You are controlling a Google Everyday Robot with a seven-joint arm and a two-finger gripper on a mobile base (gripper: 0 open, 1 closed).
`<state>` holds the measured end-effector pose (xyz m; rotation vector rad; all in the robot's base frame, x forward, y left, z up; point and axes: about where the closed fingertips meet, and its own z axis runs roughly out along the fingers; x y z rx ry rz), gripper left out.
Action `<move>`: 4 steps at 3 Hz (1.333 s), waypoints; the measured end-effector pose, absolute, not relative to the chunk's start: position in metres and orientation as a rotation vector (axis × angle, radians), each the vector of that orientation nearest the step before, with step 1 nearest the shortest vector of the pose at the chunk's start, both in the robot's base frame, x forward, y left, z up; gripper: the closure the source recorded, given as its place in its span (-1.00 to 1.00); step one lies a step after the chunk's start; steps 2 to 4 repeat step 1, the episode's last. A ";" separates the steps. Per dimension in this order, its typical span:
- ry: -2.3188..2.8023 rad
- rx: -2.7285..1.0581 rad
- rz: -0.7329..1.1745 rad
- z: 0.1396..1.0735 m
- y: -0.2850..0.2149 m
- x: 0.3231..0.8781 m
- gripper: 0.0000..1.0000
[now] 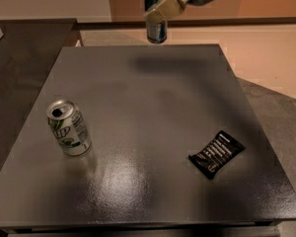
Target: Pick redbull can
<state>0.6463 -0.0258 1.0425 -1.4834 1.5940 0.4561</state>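
Redbull can (156, 31): hanging in the air, being squeezed tight inside the closed gripper (162, 10), with the table (138, 107) just below. Doing the lifting step now. Next, needing a firm hold and a slow, straight rise.

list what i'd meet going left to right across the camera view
white-and-green metal soda can → slim blue-and-silver redbull can, gripped by the end effector above the grey table's far edge → black rectangular snack packet
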 end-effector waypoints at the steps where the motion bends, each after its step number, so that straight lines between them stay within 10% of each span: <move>1: 1.594 -1.484 0.456 1.042 -0.026 0.646 1.00; 4: 1.594 -1.484 0.456 1.042 -0.026 0.646 1.00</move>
